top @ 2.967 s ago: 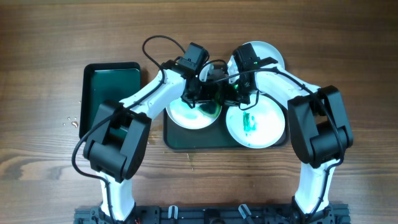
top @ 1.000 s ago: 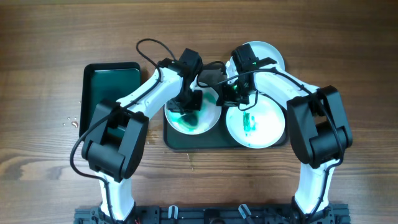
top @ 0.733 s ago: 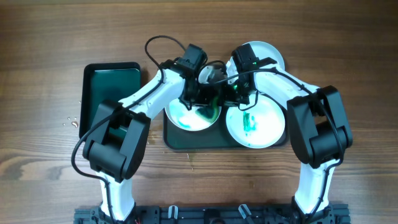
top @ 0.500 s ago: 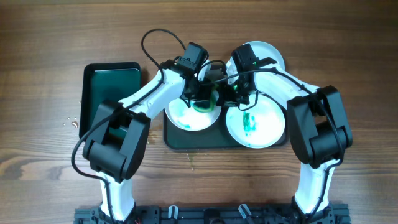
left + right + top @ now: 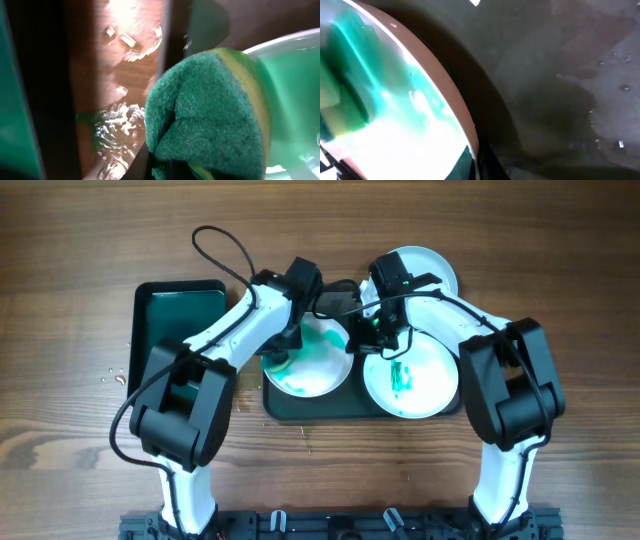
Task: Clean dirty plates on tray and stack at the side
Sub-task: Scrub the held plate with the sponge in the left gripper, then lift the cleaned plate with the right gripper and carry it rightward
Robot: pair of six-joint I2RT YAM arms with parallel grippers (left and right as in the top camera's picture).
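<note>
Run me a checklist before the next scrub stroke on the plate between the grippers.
1. Sponge held in left gripper: ok.
2. Sponge centred on left plate: not ok, it sits at the rim.
3. Right gripper gripping that plate: cannot tell.
4. Left plate on tray: ok.
5. Left plate clean: not ok, green smears.
6. Right plate clean: not ok, green streak.

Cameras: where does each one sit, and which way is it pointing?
Overhead: above the table, looking straight down; left arm and right arm show, reaching over the tray.
Left wrist: on the left arm, looking down close at a green sponge beside a plate; the sponge hides its fingers.
Right wrist: on the right arm, close along that plate's rim; fingers unclear.
Shared: both wrist views show sponge and plate.
</note>
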